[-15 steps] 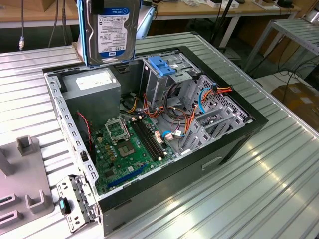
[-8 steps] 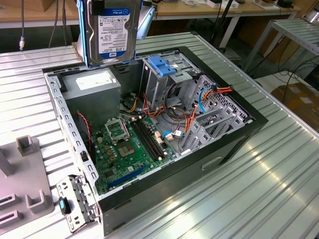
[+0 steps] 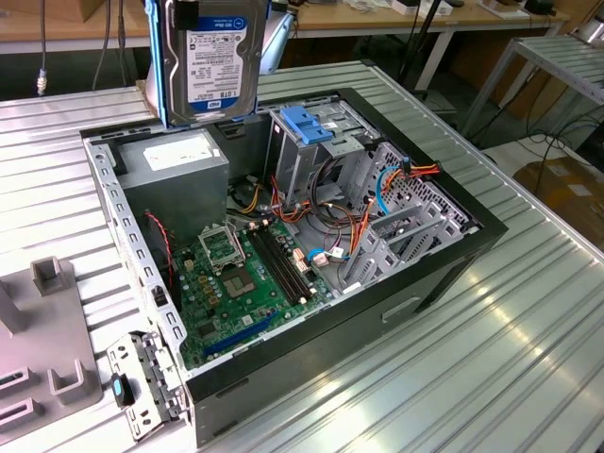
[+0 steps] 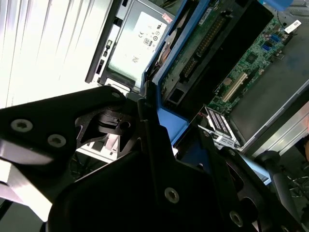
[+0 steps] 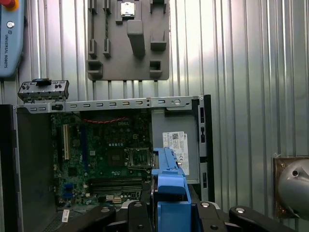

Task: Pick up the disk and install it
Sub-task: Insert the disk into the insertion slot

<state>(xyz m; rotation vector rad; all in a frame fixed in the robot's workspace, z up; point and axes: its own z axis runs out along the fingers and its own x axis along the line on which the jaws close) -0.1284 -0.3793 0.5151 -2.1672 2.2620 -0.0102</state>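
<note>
The disk [image 3: 215, 57], a grey hard drive with a white and blue label in a bright blue carrier, hangs upright above the back corner of the open computer case [image 3: 444, 269] in the exterior view. In the first wrist view its blue carrier [image 5: 169, 186] sits between black fingers [image 5: 135, 217], with my gripper [image 5: 170, 215] shut on it. The second wrist view shows the blue rail [image 4: 170, 126] and the drive's green circuit board [image 4: 207, 46] clamped by the black fingers [image 4: 149, 130]. Below lies the motherboard [image 5: 101, 150].
Inside the case stand a tall metal cage with a blue latch [image 3: 307, 125], a grey box with a white label [image 3: 175, 160] and bundled cables [image 3: 363, 212]. A grey fixture plate [image 3: 42, 363] and a small metal bracket [image 3: 142, 382] lie on the ribbed table at the exterior view's left.
</note>
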